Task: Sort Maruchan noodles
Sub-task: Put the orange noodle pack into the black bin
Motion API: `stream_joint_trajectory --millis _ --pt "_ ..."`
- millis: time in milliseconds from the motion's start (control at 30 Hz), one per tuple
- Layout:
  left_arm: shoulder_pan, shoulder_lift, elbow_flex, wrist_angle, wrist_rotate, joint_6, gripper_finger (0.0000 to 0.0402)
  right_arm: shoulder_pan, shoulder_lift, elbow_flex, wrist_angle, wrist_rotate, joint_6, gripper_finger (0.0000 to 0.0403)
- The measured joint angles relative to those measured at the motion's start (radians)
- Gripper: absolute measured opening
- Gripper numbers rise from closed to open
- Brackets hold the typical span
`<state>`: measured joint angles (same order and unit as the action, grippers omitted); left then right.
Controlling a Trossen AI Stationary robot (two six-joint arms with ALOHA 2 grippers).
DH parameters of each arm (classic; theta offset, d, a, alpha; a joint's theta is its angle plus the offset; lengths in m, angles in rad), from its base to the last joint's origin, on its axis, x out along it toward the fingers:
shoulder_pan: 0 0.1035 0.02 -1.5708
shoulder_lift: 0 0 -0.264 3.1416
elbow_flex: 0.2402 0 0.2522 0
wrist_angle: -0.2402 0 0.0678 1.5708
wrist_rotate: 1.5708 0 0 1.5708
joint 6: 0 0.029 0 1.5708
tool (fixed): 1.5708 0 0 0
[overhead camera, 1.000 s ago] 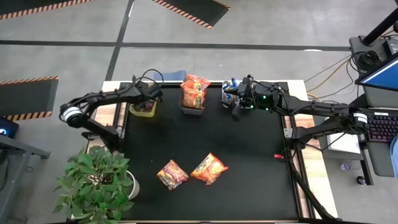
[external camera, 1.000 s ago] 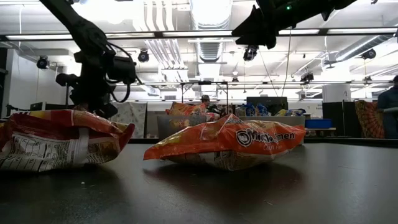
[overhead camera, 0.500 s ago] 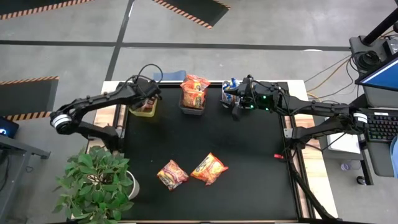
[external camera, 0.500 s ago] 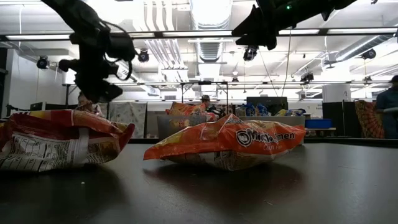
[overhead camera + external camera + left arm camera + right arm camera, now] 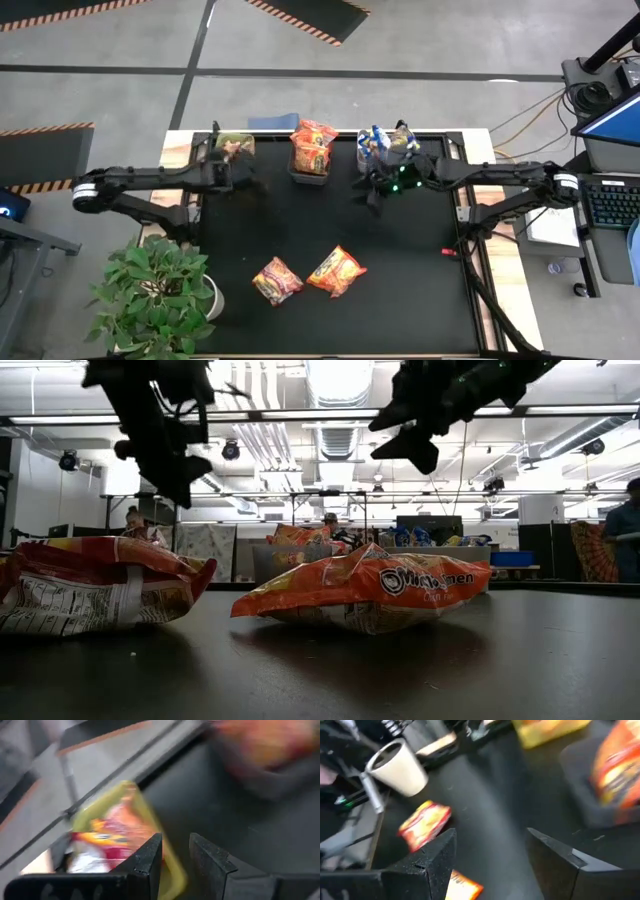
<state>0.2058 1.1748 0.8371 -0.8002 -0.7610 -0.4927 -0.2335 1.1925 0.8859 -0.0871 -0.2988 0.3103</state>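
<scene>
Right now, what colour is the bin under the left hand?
Yellow-green bin, clearest in the left wrist view.

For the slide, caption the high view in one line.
Both grippers empty above the mat: two noodle packets remain unsorted, left gripper beside the green bin, right gripper open.

1. The left arm stretches level from the table's left side, its left gripper (image 5: 250, 181) above the far left part, fingers (image 5: 148, 857) slightly parted and empty.
2. The right arm reaches in from the right, its right gripper (image 5: 368, 195) hanging above the far middle, jaws spread wide, empty.
</scene>
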Motion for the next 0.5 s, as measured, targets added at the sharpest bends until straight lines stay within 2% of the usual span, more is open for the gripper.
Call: stream_joint_trajectory --millis 133,267,500 --pt "-0.137 0.004 0.000 0.004 0.094 0.017 0.0083 0.098 0.051 0.056 -0.091 0.001 0.072 0.0210" --pt "-0.252 0.015 0.000 0.007 0.141 0.041 0.0083 0.207 0.122 0.144 -0.212 0.005 0.151 0.0195" --pt "-0.389 0.047 0.000 0.110 0.155 0.061 0.0083 0.353 0.290 0.278 -0.392 0.010 0.260 0.0162"
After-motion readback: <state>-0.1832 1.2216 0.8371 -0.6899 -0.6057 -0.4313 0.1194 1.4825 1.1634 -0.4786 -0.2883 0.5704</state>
